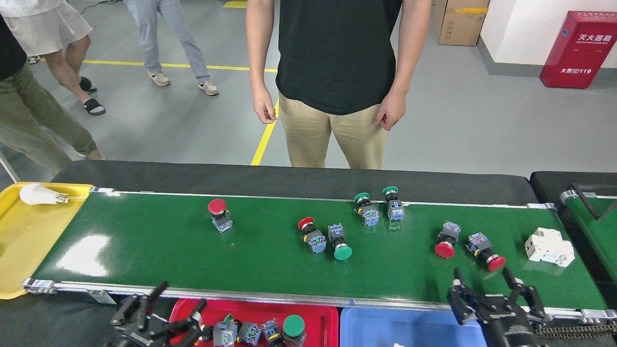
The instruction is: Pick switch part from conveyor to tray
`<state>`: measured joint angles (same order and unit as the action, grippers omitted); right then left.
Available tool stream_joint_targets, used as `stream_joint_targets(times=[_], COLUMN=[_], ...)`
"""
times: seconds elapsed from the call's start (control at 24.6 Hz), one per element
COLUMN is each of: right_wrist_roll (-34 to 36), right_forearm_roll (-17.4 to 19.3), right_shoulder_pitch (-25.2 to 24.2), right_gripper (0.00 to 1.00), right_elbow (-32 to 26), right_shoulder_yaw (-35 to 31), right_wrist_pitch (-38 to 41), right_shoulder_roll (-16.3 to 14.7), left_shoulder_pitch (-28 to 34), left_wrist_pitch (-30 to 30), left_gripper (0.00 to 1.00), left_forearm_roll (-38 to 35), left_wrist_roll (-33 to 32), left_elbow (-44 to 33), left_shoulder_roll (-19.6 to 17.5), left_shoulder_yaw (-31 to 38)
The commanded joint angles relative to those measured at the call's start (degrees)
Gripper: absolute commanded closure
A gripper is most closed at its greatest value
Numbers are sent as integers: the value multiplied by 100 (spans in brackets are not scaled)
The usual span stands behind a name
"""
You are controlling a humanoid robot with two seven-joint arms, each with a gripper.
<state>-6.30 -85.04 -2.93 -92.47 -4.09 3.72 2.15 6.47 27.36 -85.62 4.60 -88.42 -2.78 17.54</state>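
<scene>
Red tray (pixel 308 313) holds switch parts (pixel 260 331).

Seven switch parts (pixel 220 215) on glossy green conveyor (pixel 144 246); red tray (pixel 315 313) holds several.

Yellow tray (pixel 19 250) (bulb (pixel 38 194) inside) — blue tray (pixel 385 327)

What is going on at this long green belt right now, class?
A two-armed robot is sorting push-button switch parts from the glossy green conveyor into the shallow red plastic tray. Its left gripper hangs open at the tray's left edge, holding nothing. Its right gripper is open near two red-capped switches. A person in a black shirt stands behind, watching.
</scene>
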Motion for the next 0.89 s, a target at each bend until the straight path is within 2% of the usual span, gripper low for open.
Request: stream_joint_targets(times=[0.0,0.12,0.32,0.45,0.53,0.65,0.73,0.85], right_wrist_roll=[-46,-55,-64,-64,-64,-64,-90,-178], right_forearm_roll=[-13,-13,4,5,22,40,40,40], right_shoulder_pitch=[249,530,881,1163,1330,1488,1506,1497], right_gripper=[0,0,0,0,6,30,73,88], right_elbow=[176,572,993,1310,1539,1732,1732,1706], right_shoulder_yaw=[357,858,1297,1411,1446,1526,1613,1684], right_wrist_pitch=[-618,-1092,-1514,-1602,-1593,-1585,-1585,-1541], right_shoulder_roll=[-22,-22,4,48,101,119,101,75], left_shoulder_pitch=[-67,-49,-225,-647,-1192,-1965,-2492,-3064], left_wrist_pitch=[-970,-1251,-1128,-627,-126,-82,-249,-750], left_gripper=[0,0,0,0,0,0,0,0], left_forearm_roll=[-7,2,19,46,46,2,2,2], left_wrist_roll=[595,894,867,472,-12,-91,-91,-73], left_elbow=[219,633,808,984,1397,2188,2847,3586], left_shoulder_roll=[-144,-566,-688,-715,-671,-662,-706,-733], left_shoulder_yaw=[57,48,-128,-348,-392,-585,-813,-1156])
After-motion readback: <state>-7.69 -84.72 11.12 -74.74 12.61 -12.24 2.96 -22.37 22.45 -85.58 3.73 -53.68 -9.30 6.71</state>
